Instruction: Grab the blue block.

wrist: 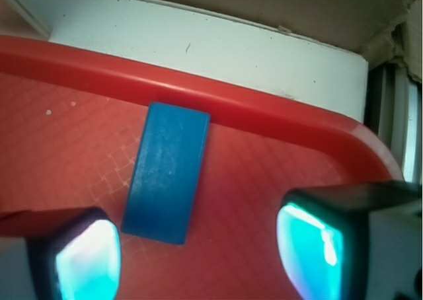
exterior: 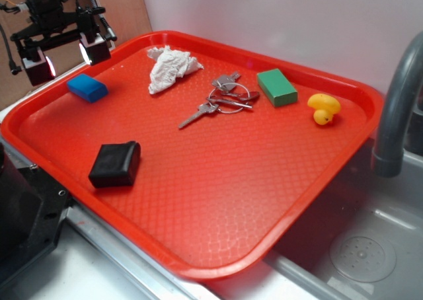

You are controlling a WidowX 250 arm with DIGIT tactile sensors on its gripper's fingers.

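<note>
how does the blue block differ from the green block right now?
Colour: the blue block is bright blue, the green block is green. Place: the blue block lies near the tray's far-left rim, the green block toward its far right, by the yellow duck. The open hand hovers above the blue block; nothing is near the green block. Shared: both are small flat rectangular blocks of similar size, lying flat on the tray.

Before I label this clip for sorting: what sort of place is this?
Probably a kitchen-sink bench set up for robot tests: a red tray sits over a steel sink beside a grey faucet, with the gripper above the blue block.
</note>
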